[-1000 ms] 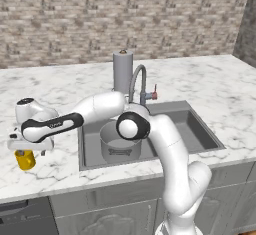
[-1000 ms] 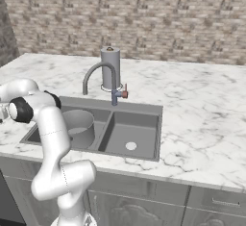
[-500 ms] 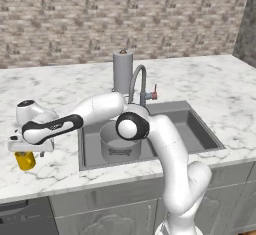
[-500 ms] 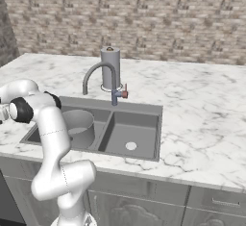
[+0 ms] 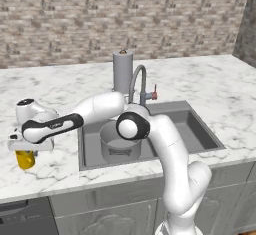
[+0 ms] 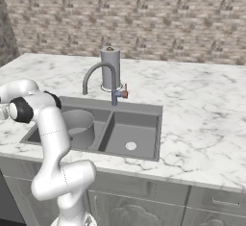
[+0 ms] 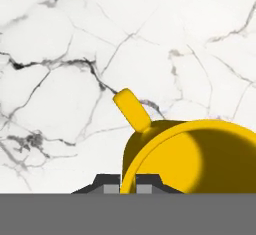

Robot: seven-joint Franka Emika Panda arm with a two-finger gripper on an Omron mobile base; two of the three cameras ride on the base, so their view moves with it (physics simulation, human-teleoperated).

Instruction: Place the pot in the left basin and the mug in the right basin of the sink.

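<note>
The small yellow mug (image 5: 25,160) stands on the marble counter left of the sink (image 5: 150,110). My gripper (image 5: 26,148) comes down on it from above. In the hand view the mug (image 7: 200,154) sits low and right, its handle pointing up-left, and my gripper (image 7: 129,186) is shut on the rim's left wall, one dark fingertip on each side. The grey pot (image 5: 120,141) sits upright in the left basin (image 5: 90,140), also seen as the pot (image 6: 79,126). The right basin (image 5: 192,131) holds nothing but its pale drain (image 6: 130,146).
A curved grey faucet (image 5: 137,81) rises behind the sink's divider, with a tall grey paper-towel roll (image 5: 122,71) just behind it. My arm stretches across the left basin's front. The counter's front edge runs close below the mug. A brick wall backs the counter.
The jaws have gone from wide open to shut on the mug's rim. The arm, the mug and the pot have stayed in place.
</note>
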